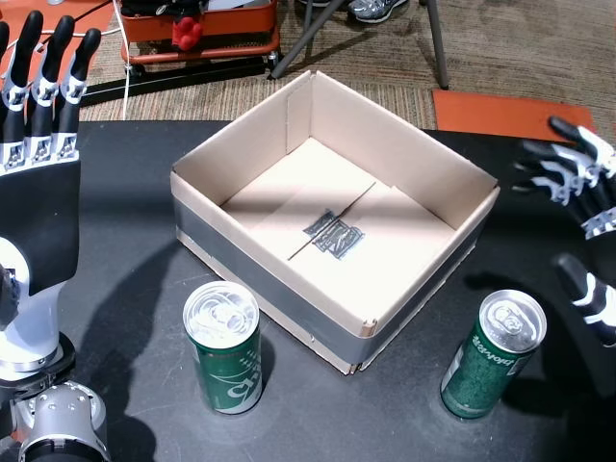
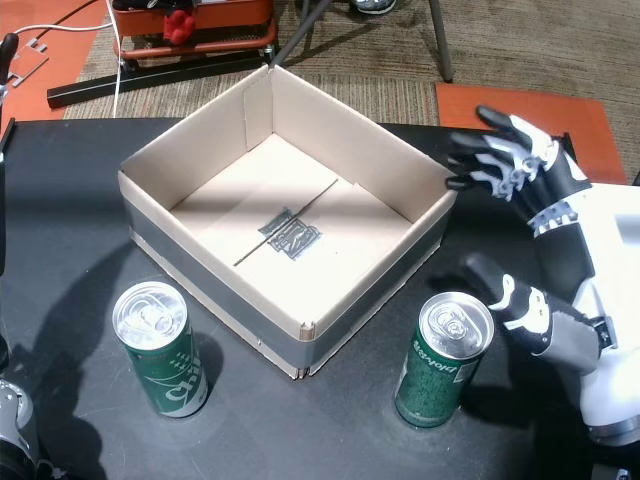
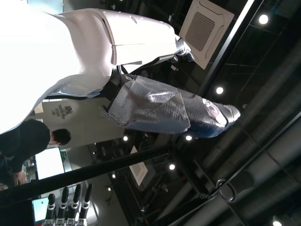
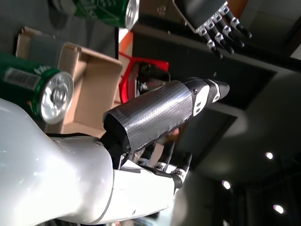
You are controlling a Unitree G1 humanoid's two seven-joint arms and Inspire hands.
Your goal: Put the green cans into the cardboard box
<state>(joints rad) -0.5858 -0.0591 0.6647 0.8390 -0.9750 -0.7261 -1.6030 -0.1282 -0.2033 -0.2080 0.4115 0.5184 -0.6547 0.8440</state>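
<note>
An open, empty cardboard box point(image 1: 260, 274) point(image 2: 205, 295) sits mid-table in both head views. One upright green can point(image 1: 224, 351) point(image 2: 160, 350) stands by its near left wall. A second green can point(image 1: 491, 356) point(image 2: 443, 360) stands by its near right corner. My left hand point(image 1: 38, 106) is raised at the far left, open with fingers straight, well away from the left can. My right hand point(image 1: 577, 221) point(image 2: 530, 230) hovers open just right of the second can, thumb close beside it without touching. The right wrist view shows that can's top point(image 4: 54, 96), the box point(image 4: 89, 89) and my taped thumb point(image 4: 164, 110).
The black table point(image 1: 115, 241) bears everything. Beyond its far edge are a red cart point(image 1: 202, 29), an orange mat point(image 1: 500, 111) and grey stand legs point(image 1: 433, 38) on carpet. The left wrist view shows ceiling lights and a person point(image 3: 28, 141).
</note>
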